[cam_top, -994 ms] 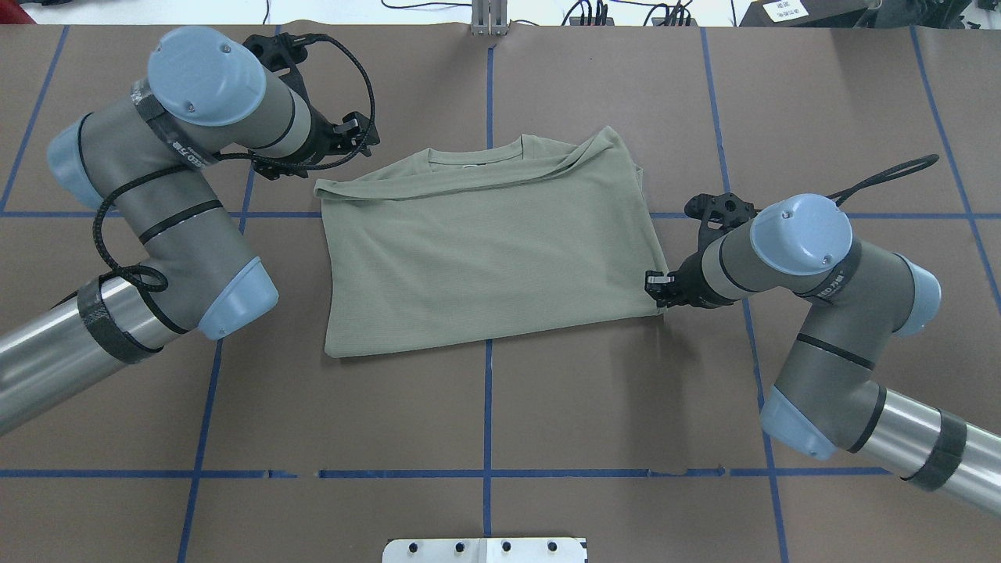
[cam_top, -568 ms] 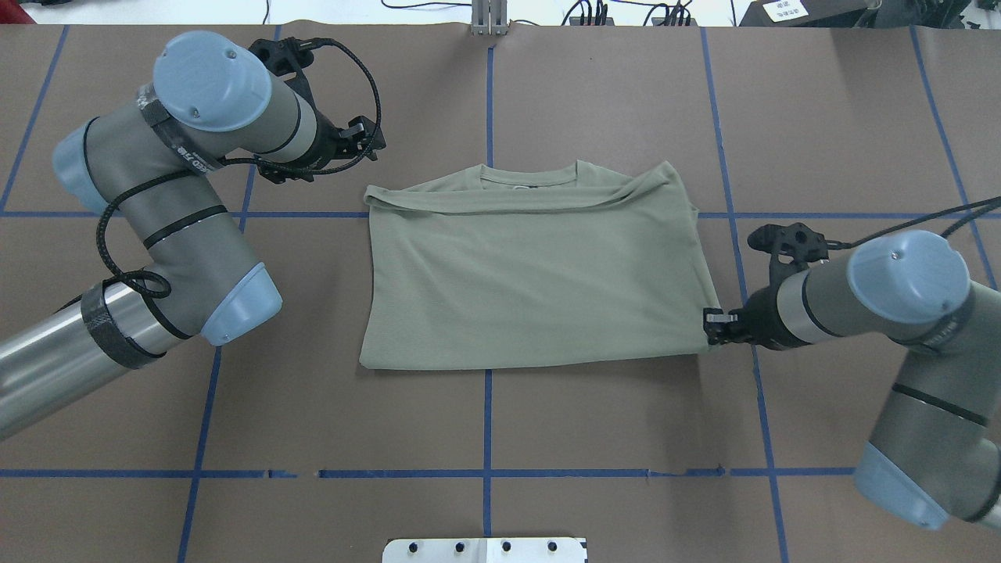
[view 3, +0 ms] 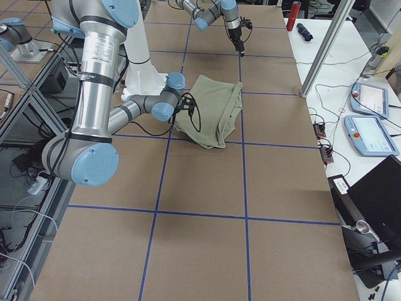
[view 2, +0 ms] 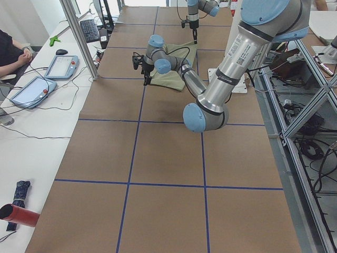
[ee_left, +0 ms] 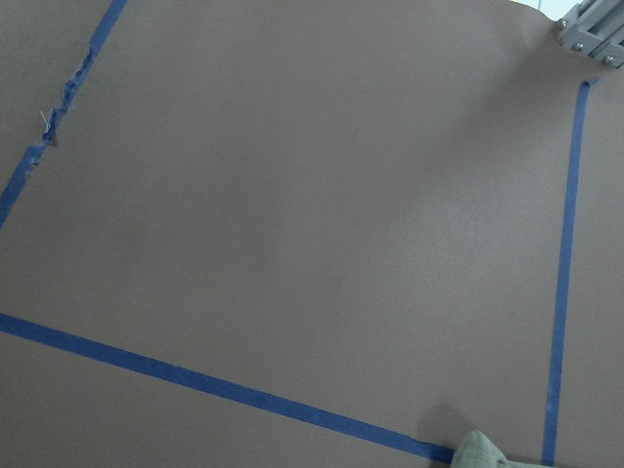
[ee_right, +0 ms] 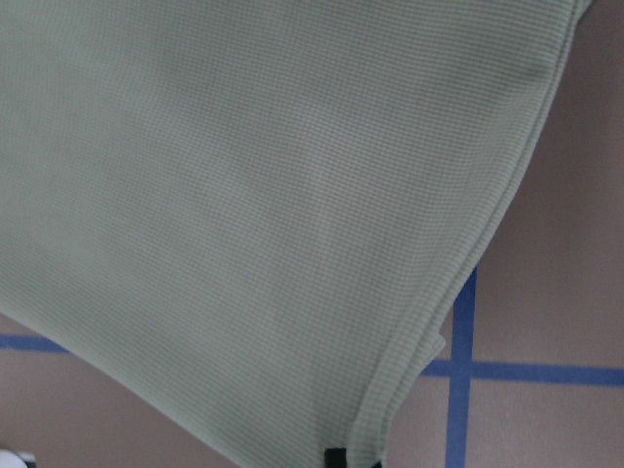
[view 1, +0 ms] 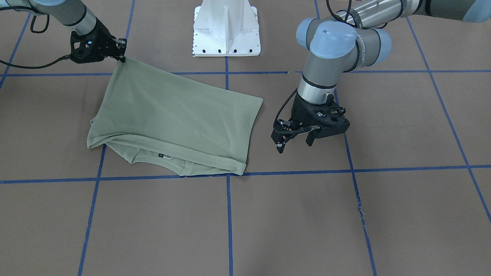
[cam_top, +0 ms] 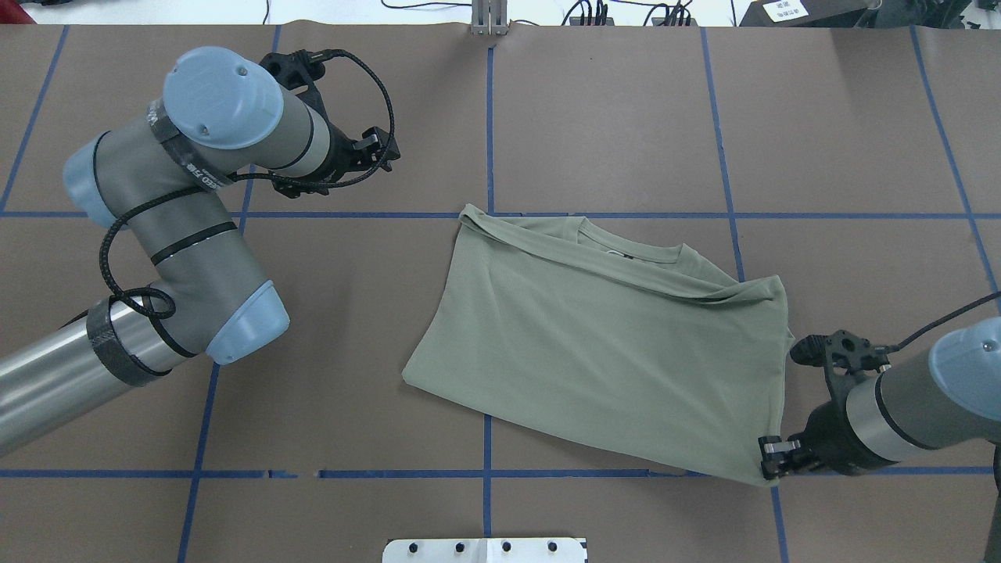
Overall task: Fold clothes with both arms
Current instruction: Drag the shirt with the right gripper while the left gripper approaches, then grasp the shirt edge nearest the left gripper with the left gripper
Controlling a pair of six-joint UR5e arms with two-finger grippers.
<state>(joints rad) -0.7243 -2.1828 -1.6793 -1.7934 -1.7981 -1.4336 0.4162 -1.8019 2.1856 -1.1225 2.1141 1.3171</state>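
The sage-green shirt (cam_top: 610, 344) lies folded and skewed on the brown table, collar on the far side. In the front-facing view the shirt (view 1: 172, 115) shows its collar and black label (view 1: 161, 155). My right gripper (cam_top: 770, 463) is shut on the shirt's near right hem corner, also seen in the front-facing view (view 1: 122, 56). The right wrist view is filled with the fabric (ee_right: 244, 195). My left gripper (cam_top: 385, 148) is open and empty, left of the shirt and apart from it; its spread fingers hang above the table in the front-facing view (view 1: 294, 145).
The white base pedestal (view 1: 226, 28) stands at the robot's edge. Blue tape lines (cam_top: 488, 438) grid the brown table cover, which has a small tear (view 1: 360, 214). A metal post (cam_top: 489, 16) stands at the far edge. Tablets (view 3: 366, 116) lie on the side desk.
My right gripper has dragged the shirt's corner right and toward the robot, sliding and turning the whole shirt. My left arm has shifted slightly right and stays open.
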